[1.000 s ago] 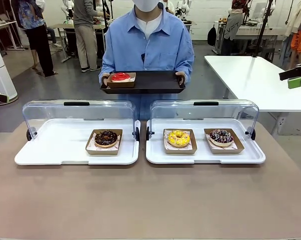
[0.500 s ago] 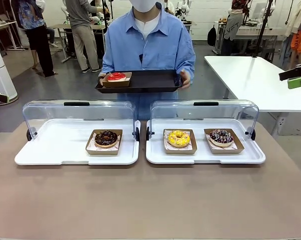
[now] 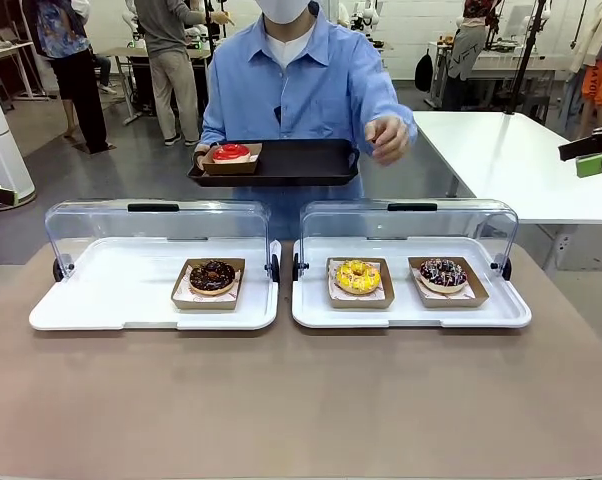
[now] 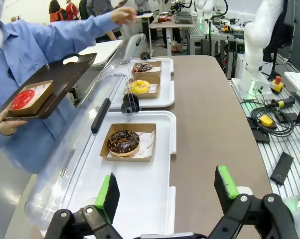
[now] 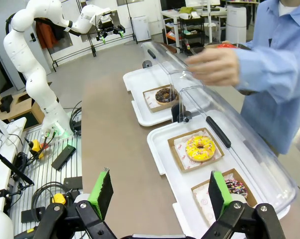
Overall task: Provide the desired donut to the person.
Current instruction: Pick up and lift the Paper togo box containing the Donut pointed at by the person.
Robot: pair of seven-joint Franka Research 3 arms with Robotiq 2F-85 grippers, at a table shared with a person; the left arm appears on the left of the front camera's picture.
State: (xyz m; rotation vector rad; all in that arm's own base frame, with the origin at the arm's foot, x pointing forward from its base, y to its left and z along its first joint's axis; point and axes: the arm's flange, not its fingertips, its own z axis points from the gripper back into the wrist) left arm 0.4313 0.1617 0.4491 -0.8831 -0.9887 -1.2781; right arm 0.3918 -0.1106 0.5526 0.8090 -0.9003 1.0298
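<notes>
The donuts on offer sit on the person's side of the surface: a yellow donut (image 3: 357,275) and a dark sprinkled donut (image 3: 442,272) side by side in the right white tray (image 3: 411,318), and a chocolate donut (image 3: 212,276) alone in the left white tray (image 3: 131,318). You cannot tell yet which one is wanted. The person (image 3: 296,90) has a free hand (image 3: 386,137) raised above the right tray, roughly between the yellow and the sprinkled one, so judge the choice as likely one of those two, but wait for a clear sign.

Treat any of them as light, soft and sticky on top. Glaze and sprinkles would smear or crumble under the pads, so do not pinch the donut itself. Each rests in its own shallow brown card box (image 3: 359,297) with a paper liner. Take hold of that box's near wall. The card is probably thin and will bend, so grip gently and carry it level.

Both clear lids (image 3: 411,222) stand swung back at the far side, leaving the near side free to enter. Beyond them the person holds a black tray (image 3: 301,160) that already carries a red donut (image 3: 231,153) at one end, and the rest of it looks bare for a delivery.

Your left claw (image 4: 166,186) is spread wide and holds nothing, hanging above the end of the left tray. Your right claw (image 5: 160,191) is likewise spread and empty, above the surface (image 3: 301,400) just beside the right tray.
</notes>
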